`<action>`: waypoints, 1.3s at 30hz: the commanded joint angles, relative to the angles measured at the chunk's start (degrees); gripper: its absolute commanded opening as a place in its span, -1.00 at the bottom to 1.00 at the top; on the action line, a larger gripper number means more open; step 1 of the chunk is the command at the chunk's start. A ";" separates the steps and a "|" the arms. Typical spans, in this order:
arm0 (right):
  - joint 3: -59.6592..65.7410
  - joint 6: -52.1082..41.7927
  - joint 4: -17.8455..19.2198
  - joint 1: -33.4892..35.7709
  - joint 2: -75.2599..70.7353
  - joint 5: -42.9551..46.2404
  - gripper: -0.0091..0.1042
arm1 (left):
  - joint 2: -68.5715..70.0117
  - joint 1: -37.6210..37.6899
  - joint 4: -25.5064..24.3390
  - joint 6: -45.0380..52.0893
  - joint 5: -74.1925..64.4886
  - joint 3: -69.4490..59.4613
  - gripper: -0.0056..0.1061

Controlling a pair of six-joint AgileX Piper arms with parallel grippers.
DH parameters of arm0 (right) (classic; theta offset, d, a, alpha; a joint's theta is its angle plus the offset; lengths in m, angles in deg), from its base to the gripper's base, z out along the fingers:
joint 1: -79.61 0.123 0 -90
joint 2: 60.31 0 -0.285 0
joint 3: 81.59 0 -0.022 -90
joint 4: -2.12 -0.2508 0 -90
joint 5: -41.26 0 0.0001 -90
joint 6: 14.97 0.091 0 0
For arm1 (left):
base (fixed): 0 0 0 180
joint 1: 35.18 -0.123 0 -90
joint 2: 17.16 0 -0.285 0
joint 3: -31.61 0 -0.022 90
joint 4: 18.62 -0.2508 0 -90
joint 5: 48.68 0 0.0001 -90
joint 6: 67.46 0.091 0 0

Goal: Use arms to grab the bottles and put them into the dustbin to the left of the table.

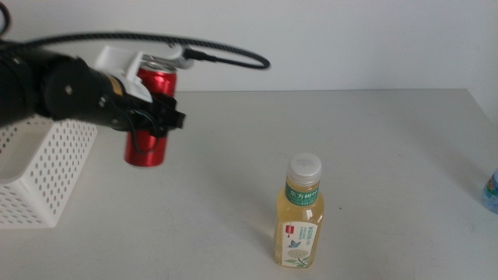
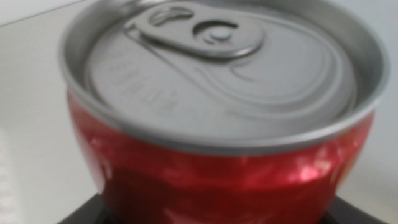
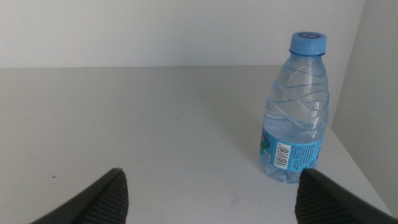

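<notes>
The left gripper point(image 1: 156, 117) is clamped around the middle of the red cola can point(image 1: 149, 117), its dark jaws pressed to the can's sides, and the can hangs upright in the air, clear of the table point(image 1: 373, 148). In the left wrist view the can point(image 2: 230, 168) fills the picture, its silver lid and pull tab unopened, with only the dark jaw edges showing at its base. The can hangs just to the right of the white dustbin point(image 1: 47, 179), which stands at the table's left side; only perforated wall and rim show, and what lies inside cannot be told. The yellow tea bottle point(image 1: 299, 214) stands upright well apart from the can, nearer the front of the table, white cap on and filled with pale yellow liquid almost to the neck. The right gripper point(image 3: 211, 196) is out of the middle view; its jaws are spread wide, holding nothing. The clear water bottle point(image 3: 297, 112) stands upright near the table's right edge, blue cap on, ahead of one of those jaws and apart from it; in the middle view only a sliver of it point(image 1: 490, 190) shows at the right border.
</notes>
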 commanded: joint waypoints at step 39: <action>-0.56 -0.73 0.30 -0.21 -1.19 4.66 0.40 | -26.68 -39.11 11.97 27.03 -36.51 38.61 -0.88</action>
